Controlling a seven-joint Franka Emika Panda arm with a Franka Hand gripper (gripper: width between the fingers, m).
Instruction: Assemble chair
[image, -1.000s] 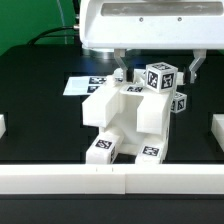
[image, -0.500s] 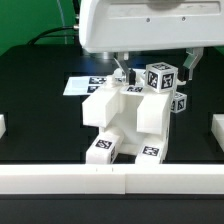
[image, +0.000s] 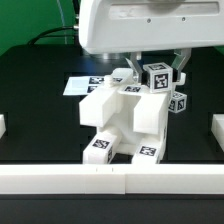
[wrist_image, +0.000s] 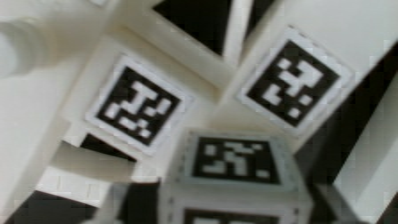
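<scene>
- A black counter (image: 40, 125) carries everything. A low white rail (image: 110, 181) runs along its front edge, and a short white wall piece (image: 3, 127) sits at its left edge.
- The marker board (image: 82, 85) lies flat toward the back of the counter, on the exterior view's left of the chair, which hides part of it.
- The chair (image: 122, 118), only partly built, stands near the middle of the counter. It is a blocky white seat block with 2 bar legs (image: 100, 150) reaching toward the front edge, each with 1 black-and-white tag on its end.
- The white robot arm (image: 140, 25) fills the top of the exterior view, right above the chair.
- The tool (image: 159, 72) hangs over the back right of the chair, its jaws drawn in narrow and clamped on a tagged white part (image: 157, 80), 1 jaw on each side.
- The tagged white part stands upright at the back of the seat block and shows tags on 2 faces. I cannot tell whether it is joined to the block or only rests against it.
- A second tagged piece (image: 178, 102) sits lower, just on the exterior view's right of the held part and close to the seat block.
- Another white wall section (image: 215, 130) stands at the counter's right edge.
- The wrist view is very close and blurred: 3 whole tags (wrist_image: 139, 100) and part of a 4th on white faces fill it, and the jaws show at the bottom, 1 on each side of the held part.
</scene>
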